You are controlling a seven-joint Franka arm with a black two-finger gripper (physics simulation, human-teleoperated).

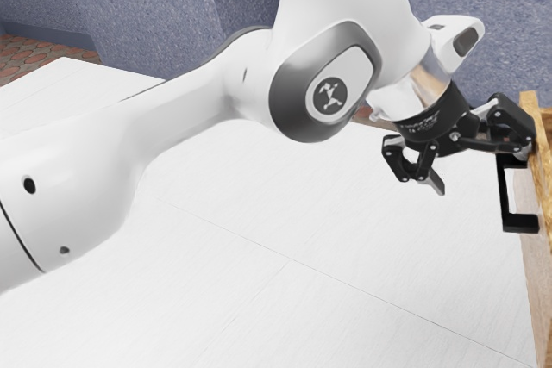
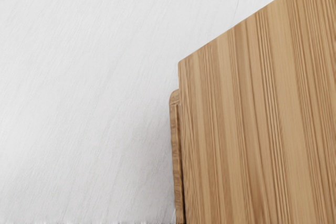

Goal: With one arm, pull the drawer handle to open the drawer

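Gripper (image 1: 473, 159) fingers wide, right of frame, high beside handle (image 1: 507, 200). Risk: closing here misses bar, fingertip slips off top, drawer (image 1: 542, 256) unmoved.

One wooden drawer unit (image 1: 542, 256), one black handle (image 1: 506, 196), one white table (image 1: 302, 239), one pincer (image 1: 479, 170).

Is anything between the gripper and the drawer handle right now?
No. In the exterior view the open gripper sits right by the black drawer handle, with nothing between them.
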